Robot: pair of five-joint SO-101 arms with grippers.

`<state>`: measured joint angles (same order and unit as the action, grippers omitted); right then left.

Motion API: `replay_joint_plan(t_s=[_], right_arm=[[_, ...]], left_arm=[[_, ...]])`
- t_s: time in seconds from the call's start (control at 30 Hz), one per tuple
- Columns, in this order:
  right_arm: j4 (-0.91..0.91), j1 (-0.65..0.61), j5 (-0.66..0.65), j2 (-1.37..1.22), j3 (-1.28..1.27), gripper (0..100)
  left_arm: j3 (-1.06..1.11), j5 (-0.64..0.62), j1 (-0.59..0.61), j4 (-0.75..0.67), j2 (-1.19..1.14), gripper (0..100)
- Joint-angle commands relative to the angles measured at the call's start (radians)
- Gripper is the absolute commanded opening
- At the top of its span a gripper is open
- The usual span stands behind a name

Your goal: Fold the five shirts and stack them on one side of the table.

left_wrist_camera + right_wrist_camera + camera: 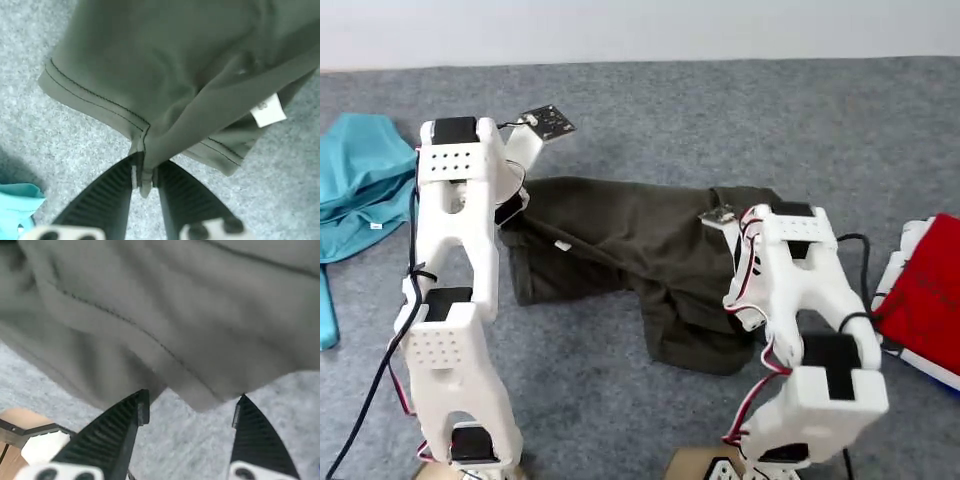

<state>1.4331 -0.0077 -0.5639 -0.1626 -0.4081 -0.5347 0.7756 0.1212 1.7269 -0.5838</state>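
Two claws on one shirt, only one gripping

You are clamping the left gripper (145,170) on a hem corner of the olive shirt (620,240), at the garment's left end. The shirt is lying crumpled in the middle of the table (720,110), its long axis running side to side from that claw toward the right gripper (192,407). That one is hovering with its jaws apart, holding nothing, and the shirt's near right edge is sitting just at the mouth of them. So the right arm is nearer the free end, and I judge the next grab is falling to it. A teal shirt (360,175) is lying at the left edge, a red shirt (930,290) at the right.
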Motion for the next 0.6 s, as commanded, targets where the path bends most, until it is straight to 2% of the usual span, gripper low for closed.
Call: replay_joint_plan(t_s=[0.0,0.13,0.33,0.57], right_arm=[[-0.031,0.005,-0.009,-0.024,0.009,27.3],[-0.056,0.005,-0.009,-0.071,0.009,26.4],[-0.074,0.007,-0.014,-0.119,0.009,7.8],[-0.065,0.056,-0.012,-0.084,0.028,6.7]], left_arm=[[-0.033,-0.006,-0.005,0.009,0.014,0],[-0.033,-0.006,-0.005,0.009,0.014,0],[-0.033,-0.006,-0.002,0.009,0.014,0],[-0.033,-0.006,-0.005,0.009,0.015,0]])
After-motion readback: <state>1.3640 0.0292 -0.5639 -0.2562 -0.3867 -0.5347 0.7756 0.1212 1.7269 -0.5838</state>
